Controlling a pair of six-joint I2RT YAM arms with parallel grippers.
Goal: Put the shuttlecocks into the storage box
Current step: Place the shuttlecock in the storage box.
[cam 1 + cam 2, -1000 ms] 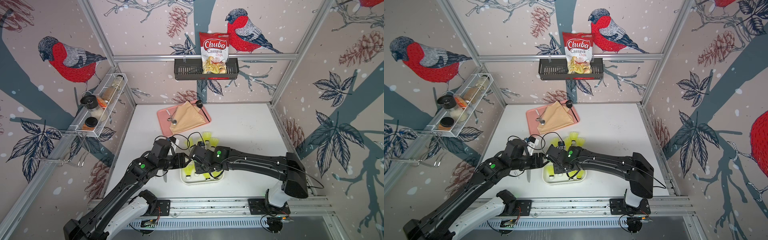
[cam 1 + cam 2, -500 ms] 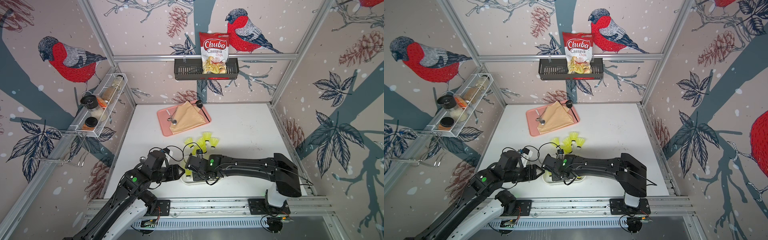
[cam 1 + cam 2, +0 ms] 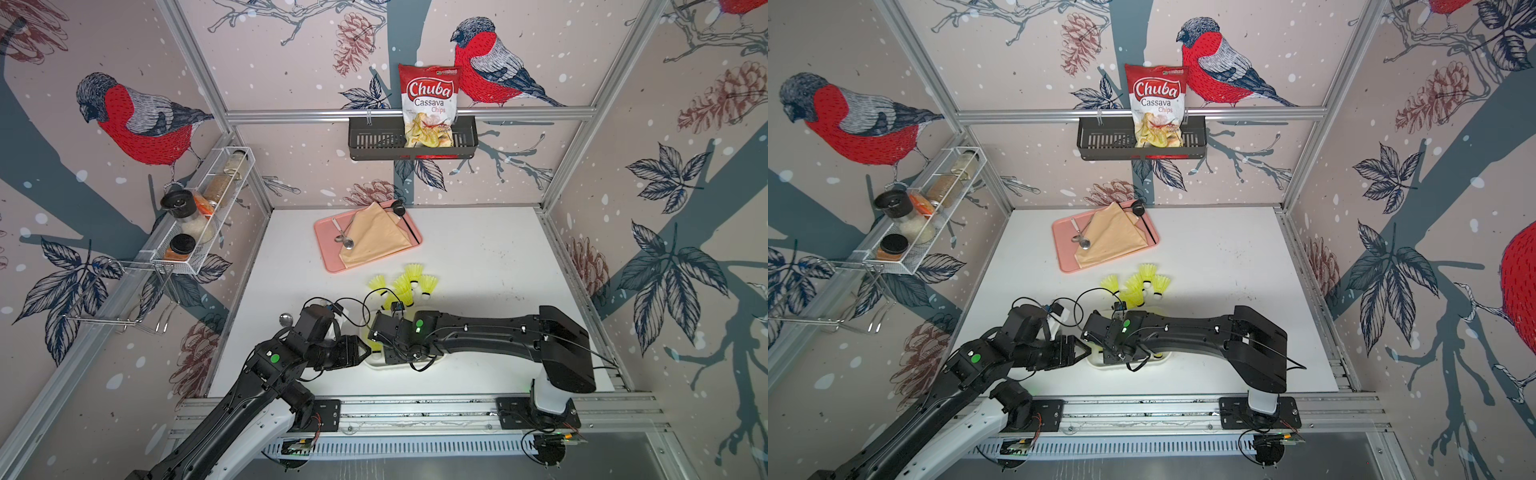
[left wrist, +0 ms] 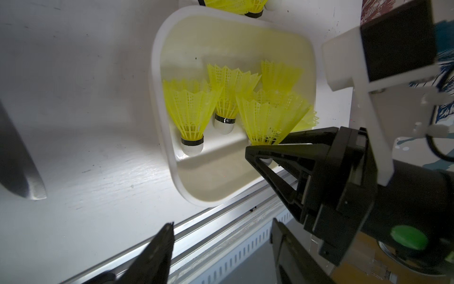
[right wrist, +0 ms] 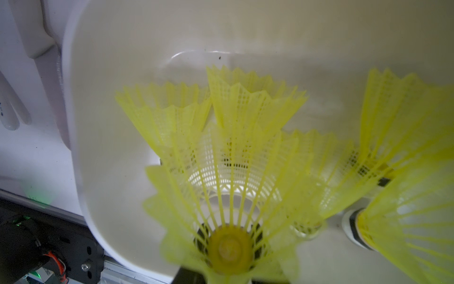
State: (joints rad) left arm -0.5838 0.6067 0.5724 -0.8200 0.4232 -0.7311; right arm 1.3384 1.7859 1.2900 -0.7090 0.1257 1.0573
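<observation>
The white storage box [image 3: 376, 362] [image 3: 1100, 365] sits near the table's front edge, mostly under my right arm. Several yellow-green shuttlecocks [image 4: 191, 115] [image 5: 250, 98] lie in it. My right gripper [image 4: 265, 145] is shut on one shuttlecock [image 4: 267, 118] [image 5: 231, 196] at its base and holds it low inside the box [image 4: 157, 73], skirt toward the box's middle. My left gripper [image 3: 365, 351] [image 4: 221, 222] stands open and empty at the box's left end. Several more shuttlecocks [image 3: 415, 276] [image 3: 1148, 274] lie on the table just behind the box.
A pink tray [image 3: 328, 249] with a tan cloth and a spoon lies at the back. On the back wall hangs a black basket [image 3: 374, 145] with a chips bag. A wire rack [image 3: 199, 232] with jars is on the left wall. The aluminium rail [image 3: 415, 405] borders the front.
Both arms have sunk lower and come nearer the front edge. The right gripper has carried its shuttlecock down into the storage box. The left gripper has stayed open.
</observation>
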